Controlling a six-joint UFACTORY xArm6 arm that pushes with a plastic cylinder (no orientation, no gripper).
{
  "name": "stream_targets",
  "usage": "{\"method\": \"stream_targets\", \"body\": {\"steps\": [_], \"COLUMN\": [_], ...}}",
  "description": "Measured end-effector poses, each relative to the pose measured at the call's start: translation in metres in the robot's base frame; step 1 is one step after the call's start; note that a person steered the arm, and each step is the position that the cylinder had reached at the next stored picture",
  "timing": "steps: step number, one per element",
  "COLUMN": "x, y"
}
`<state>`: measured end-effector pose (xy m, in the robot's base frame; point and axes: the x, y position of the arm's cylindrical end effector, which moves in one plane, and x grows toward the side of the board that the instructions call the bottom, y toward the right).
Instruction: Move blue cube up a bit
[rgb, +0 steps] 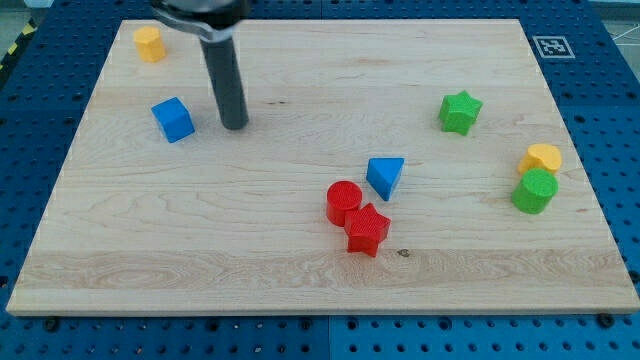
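One wooden board (300, 265) is being shown, carrying eight blocks. My tip (235, 126) is being held just right of the blue cube (173, 119), apart from it; no jaws are fitted. Counted from the cube: two reds, two greens, two yellows, one blue triangle (385, 176), lower right.

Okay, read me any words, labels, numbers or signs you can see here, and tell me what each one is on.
No readable words, numbers or brand names show.
The only sign is a black-and-white square marker on the blue surface just right of the wooden board's top right corner: a coded pattern, not text.
The blocks carry no markings.
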<state>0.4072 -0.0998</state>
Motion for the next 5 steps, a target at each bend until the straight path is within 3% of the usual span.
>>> {"method": "stream_targets", "body": {"steps": [2,3,5], "x": [0.049,0.051,-0.008], "y": [-0.039,-0.059,-0.063]}}
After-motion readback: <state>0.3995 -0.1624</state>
